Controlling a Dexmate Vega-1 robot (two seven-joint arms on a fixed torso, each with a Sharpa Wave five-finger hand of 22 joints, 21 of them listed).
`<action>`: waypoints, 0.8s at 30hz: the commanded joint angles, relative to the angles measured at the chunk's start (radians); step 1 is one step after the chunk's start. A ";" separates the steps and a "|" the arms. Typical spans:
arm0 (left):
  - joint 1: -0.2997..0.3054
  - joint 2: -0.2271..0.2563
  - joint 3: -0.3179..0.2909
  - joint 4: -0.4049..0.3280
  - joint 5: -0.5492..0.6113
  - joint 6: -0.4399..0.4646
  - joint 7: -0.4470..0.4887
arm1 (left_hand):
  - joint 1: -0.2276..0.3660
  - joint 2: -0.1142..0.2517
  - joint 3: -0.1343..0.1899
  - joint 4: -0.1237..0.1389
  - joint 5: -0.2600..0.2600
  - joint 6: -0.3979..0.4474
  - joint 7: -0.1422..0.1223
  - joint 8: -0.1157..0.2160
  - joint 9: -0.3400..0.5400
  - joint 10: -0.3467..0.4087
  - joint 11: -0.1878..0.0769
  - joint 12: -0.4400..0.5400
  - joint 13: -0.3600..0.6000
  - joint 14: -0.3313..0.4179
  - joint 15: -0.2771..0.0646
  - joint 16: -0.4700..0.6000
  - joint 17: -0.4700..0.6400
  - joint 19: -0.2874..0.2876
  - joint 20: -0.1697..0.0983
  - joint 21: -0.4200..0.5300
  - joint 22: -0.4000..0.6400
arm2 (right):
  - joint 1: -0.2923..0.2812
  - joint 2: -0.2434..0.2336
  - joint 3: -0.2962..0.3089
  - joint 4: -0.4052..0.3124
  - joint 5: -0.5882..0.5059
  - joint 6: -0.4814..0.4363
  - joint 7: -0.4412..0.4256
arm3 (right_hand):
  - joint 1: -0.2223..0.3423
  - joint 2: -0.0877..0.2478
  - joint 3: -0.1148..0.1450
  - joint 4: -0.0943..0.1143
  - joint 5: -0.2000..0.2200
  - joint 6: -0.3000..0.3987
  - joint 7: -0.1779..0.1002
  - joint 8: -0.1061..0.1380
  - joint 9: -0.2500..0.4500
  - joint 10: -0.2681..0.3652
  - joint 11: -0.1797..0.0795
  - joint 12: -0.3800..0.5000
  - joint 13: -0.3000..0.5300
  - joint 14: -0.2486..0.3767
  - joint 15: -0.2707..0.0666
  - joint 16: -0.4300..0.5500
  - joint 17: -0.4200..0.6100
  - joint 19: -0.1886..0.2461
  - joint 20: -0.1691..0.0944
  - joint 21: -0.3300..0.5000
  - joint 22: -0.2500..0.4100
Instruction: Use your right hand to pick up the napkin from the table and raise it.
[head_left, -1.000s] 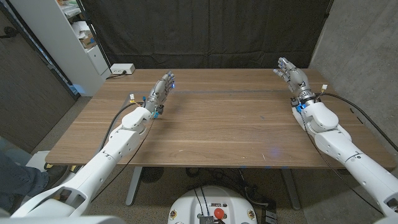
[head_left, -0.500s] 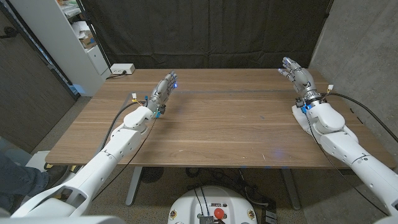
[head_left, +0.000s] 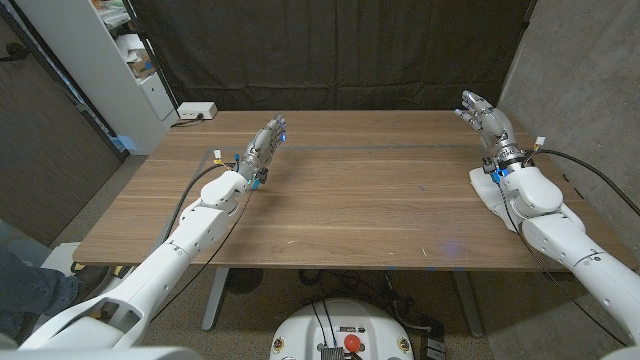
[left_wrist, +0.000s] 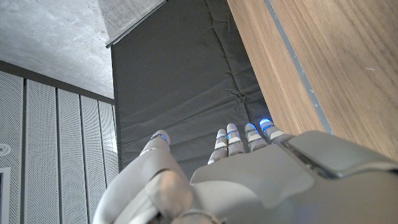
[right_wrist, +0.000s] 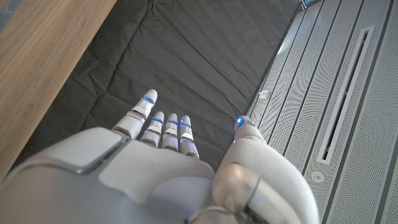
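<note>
The desk is one broad wooden top, and the worst risk sits at its right edge. The napkin, a single white sheet, lies there under the right forearm, with part of it showing beside the wrist. The right hand is raised beyond it toward the far right corner, fingers extended and slightly apart, holding nothing. To reach the napkin the hand has to pull back and come down, and since the arm covers much of the sheet, that move could drag the napkin along or nudge it off the desk edge, which is just beside it. A flat thin sheet may also slip from under the fingertips, so a pinch could close on nothing.

The left hand hovers above the desk's left side, well apart from the napkin, fingers straight and together, holding nothing; it is unlikely to interfere.

Counted: one desk, two arms with two hands, one napkin, one small white box at the far left corner.
</note>
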 joint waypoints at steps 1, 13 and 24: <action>-0.019 -0.008 0.006 0.024 0.000 -0.008 -0.019 | 0.007 0.003 0.003 -0.008 -0.002 0.004 0.002 0.000 0.005 0.001 -0.001 0.004 0.004 -0.002 0.004 0.001 0.003 0.000 0.007 -0.003 0.003 | -0.022 -0.025 0.018 -0.015 -0.062 0.023 -0.043 | 0.003 0.001 0.001 -0.005 -0.003 0.011 -0.010 0.008 -0.001 -0.001 -0.011 0.005 0.002 0.029 0.000 0.014 0.003 0.011 0.002 -0.006 0.004; -0.044 -0.006 0.005 0.051 0.002 0.004 -0.032 | 0.010 0.005 0.005 -0.012 -0.004 0.011 -0.003 0.001 0.005 0.002 -0.003 0.005 0.004 -0.001 0.000 0.001 0.003 0.001 0.010 -0.010 0.004 | -0.013 -0.025 0.016 -0.010 -0.074 0.020 -0.049 | -0.005 -0.001 -0.004 -0.004 -0.006 0.011 -0.039 0.006 0.000 0.007 -0.012 0.008 0.002 0.052 -0.006 0.021 0.006 0.010 0.006 -0.009 0.004; -0.068 0.006 0.003 0.067 0.005 0.023 -0.054 | 0.012 0.007 0.005 -0.015 -0.005 0.015 -0.001 0.001 0.005 0.000 -0.003 0.004 0.004 -0.002 0.002 0.000 0.003 0.001 0.015 -0.016 0.004 | -0.009 -0.029 0.021 -0.003 -0.109 0.026 -0.079 | -0.008 -0.008 -0.009 -0.007 -0.008 0.014 -0.058 0.005 0.000 0.013 -0.012 0.009 0.002 0.041 -0.001 0.015 0.007 0.000 0.008 -0.013 0.004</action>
